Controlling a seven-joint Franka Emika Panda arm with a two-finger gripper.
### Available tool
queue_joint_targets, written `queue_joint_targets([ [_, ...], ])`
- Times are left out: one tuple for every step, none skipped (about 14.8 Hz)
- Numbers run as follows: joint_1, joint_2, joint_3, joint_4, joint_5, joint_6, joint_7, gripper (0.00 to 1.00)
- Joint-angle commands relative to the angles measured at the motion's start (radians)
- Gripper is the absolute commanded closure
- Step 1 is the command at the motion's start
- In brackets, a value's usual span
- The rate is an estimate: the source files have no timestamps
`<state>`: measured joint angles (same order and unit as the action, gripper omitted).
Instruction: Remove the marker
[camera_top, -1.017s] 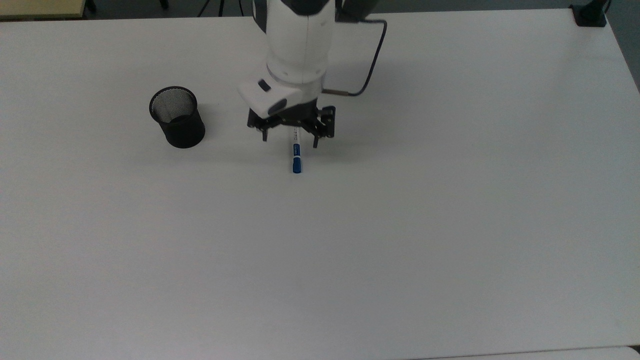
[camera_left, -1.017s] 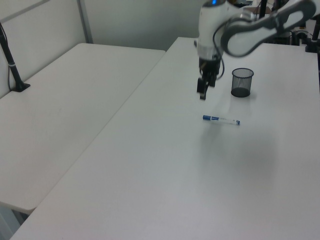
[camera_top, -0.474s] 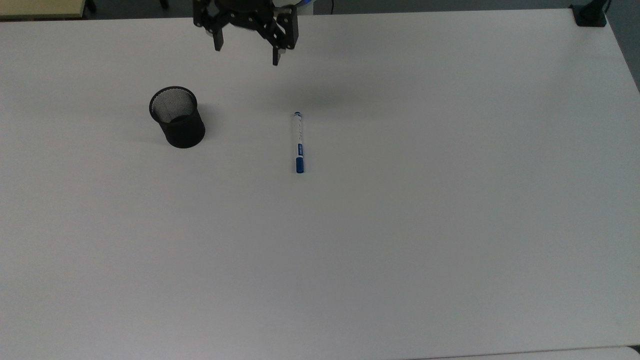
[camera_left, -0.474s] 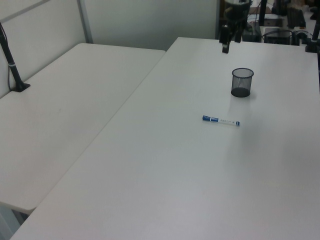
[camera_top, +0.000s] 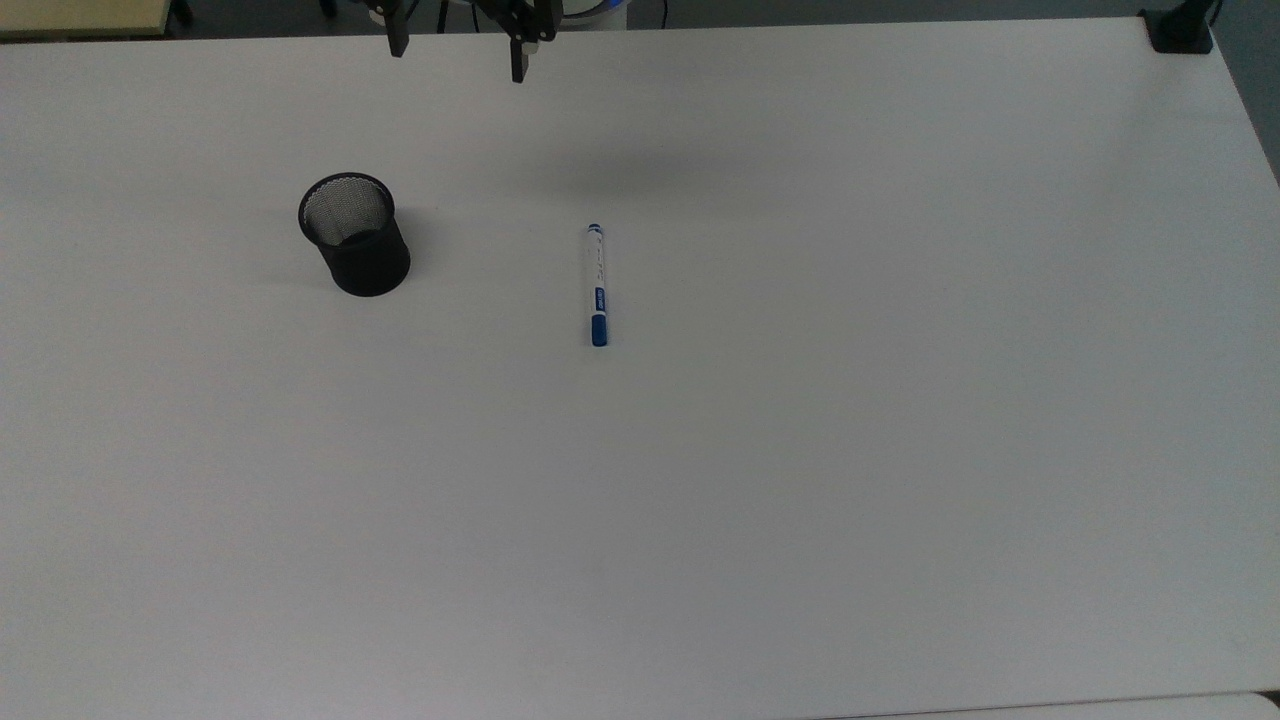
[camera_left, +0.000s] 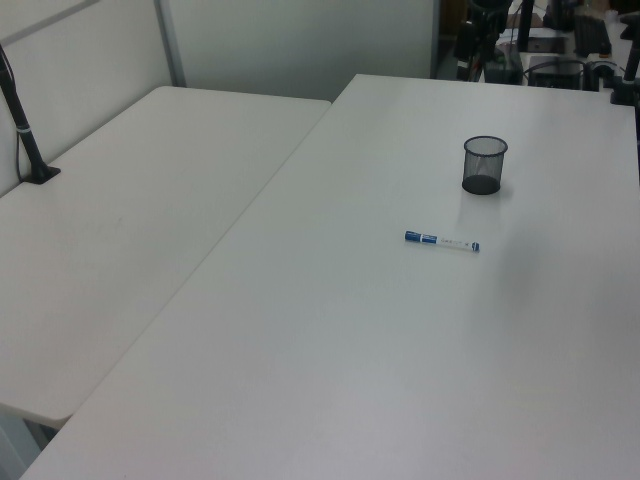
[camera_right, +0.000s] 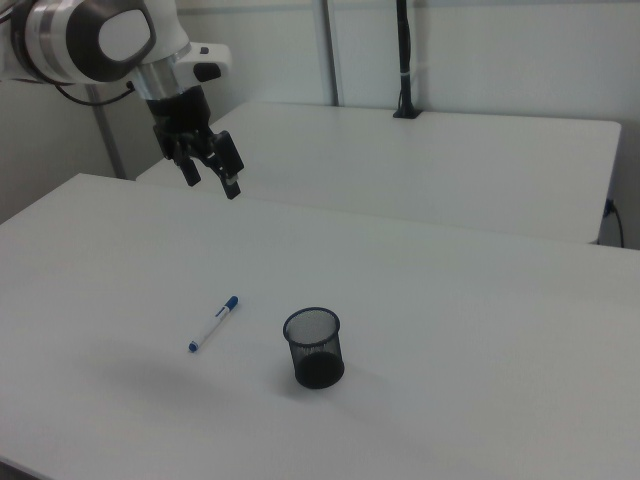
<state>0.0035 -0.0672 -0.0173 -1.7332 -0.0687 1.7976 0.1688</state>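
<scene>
Marker (camera_top: 597, 286) lies flat on the white table (camera_top: 900, 400), alone, blue cap toward the near edge in the top view. Black mesh cup (camera_top: 354, 235) stands upright, well apart to the top view's left of it, apparently empty. Gripper (camera_right: 211, 181) hangs high above the table's far side, fingers spread, nothing between them; well apart from the marker and cup.
</scene>
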Motion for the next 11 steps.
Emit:
queue_joint_targets([
  [-0.014,-0.02,-0.004,-0.019,0.018,-0.009,-0.077,0.0],
  [-0.014,-0.022,-0.006,-0.019,0.018,-0.009,-0.086,0.0],
  [-0.014,-0.022,-0.006,-0.017,0.02,-0.009,-0.084,0.0],
  [-0.014,-0.022,-0.006,-0.017,0.02,-0.011,-0.086,0.0],
  [-0.014,-0.023,-0.004,-0.019,0.018,-0.014,-0.088,0.0],
  [-0.014,-0.022,-0.004,-0.019,0.018,-0.014,-0.089,0.0],
  [-0.014,-0.022,-0.004,-0.017,0.017,-0.012,-0.089,0.0],
  [-0.014,-0.022,-0.004,-0.017,0.018,-0.012,-0.089,0.0],
  [-0.014,-0.022,-0.004,-0.017,0.018,-0.012,-0.089,0.0],
  [-0.014,-0.022,-0.004,-0.019,0.018,-0.012,-0.089,0.0],
  [-0.014,-0.022,-0.004,-0.017,0.018,-0.012,-0.089,0.0],
])
